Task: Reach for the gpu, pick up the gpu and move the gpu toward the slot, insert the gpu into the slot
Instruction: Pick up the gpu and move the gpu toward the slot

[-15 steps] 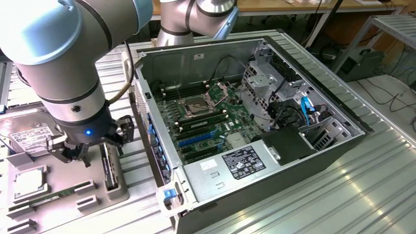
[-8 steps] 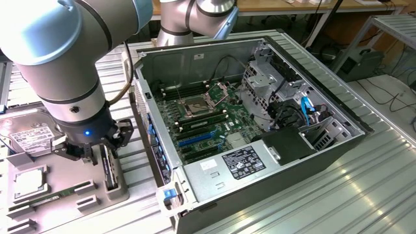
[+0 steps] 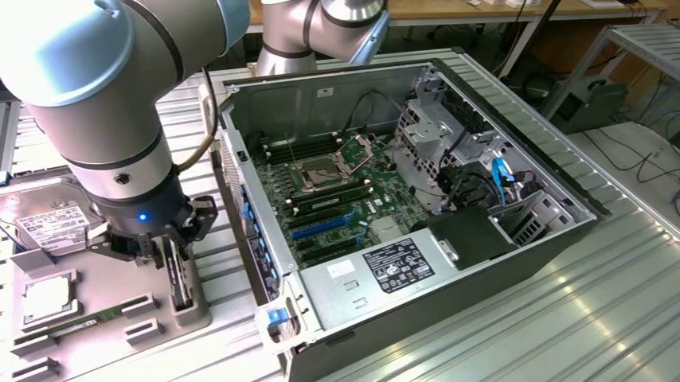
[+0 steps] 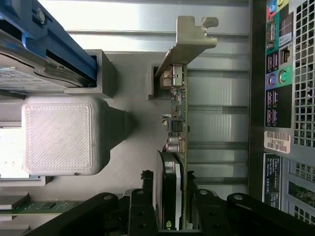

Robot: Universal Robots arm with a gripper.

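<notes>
The gpu (image 3: 181, 280) stands on edge in a groove of the grey holder (image 3: 111, 278), left of the open computer case in the exterior view. In the wrist view the gpu (image 4: 177, 110) shows its component side, with the grey metal bracket (image 4: 191, 40) at the far end and a black fan at the near end. My gripper (image 3: 177, 263) is down over the card. Its black fingers (image 4: 145, 199) stand beside both faces of the card near the fan, but the gripper (image 4: 170, 206) is not yet shut on it. The blue slot (image 3: 318, 225) lies on the green motherboard (image 3: 356, 187) inside the case.
A silver hard drive (image 3: 48, 223), a processor (image 3: 48, 296) and a green memory stick (image 3: 75, 328) lie in the holder. The case wall (image 3: 250, 215) rises between the holder and the motherboard. Cables and a drive cage (image 3: 435, 135) crowd the case's far side.
</notes>
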